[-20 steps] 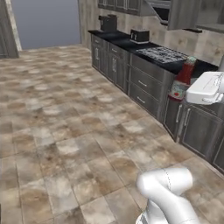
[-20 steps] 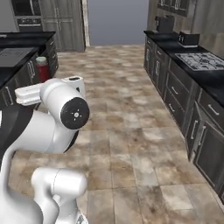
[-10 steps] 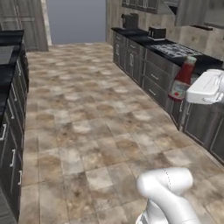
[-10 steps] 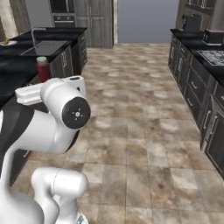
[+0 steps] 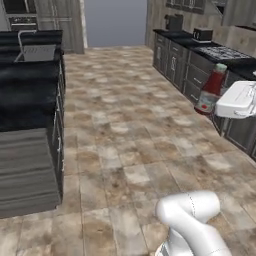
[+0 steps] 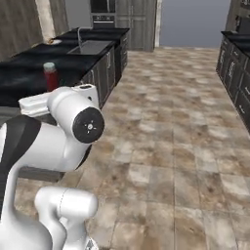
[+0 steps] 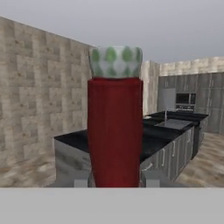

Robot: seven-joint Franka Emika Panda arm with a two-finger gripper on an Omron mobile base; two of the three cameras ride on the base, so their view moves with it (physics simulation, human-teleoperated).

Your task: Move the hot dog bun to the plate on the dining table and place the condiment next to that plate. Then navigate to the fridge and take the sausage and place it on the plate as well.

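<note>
Two long runs of dark cabinetry frame what we see, with tan and brown floor tiles between them. Starting at the left of the left base view, the dining table (image 5: 30, 95) stretches away from us, its black veined top carrying a built-in sink (image 5: 37, 51) and a thin faucet (image 5: 20, 39) at the far end, and grey wood sides facing us. Across the floor, a counter (image 5: 200, 55) runs along the right wall with a cooktop (image 5: 222, 52) set into it and two small dark appliances beyond. At the right edge, the condiment (image 5: 210, 89) stands upright in front of our white hand, red body, white label low down, pale cap on top.

From the right base view, the dining table (image 6: 29, 73) lies at the left, and the condiment (image 6: 50, 75) shows just above our arm's white link, its cap and red shoulder visible against the black top. We cannot tell from here whether it hangs over the table or short of it.

Looking along the hand, the condiment (image 7: 115, 131) stands upright between our two finger tips (image 7: 81, 180), and our gripper (image 7: 116, 180) is clamped narrowly on its red body, pale patterned cap uppermost. Behind it lies the dining table (image 7: 170, 131), with the faucet rising near its far end.
</note>
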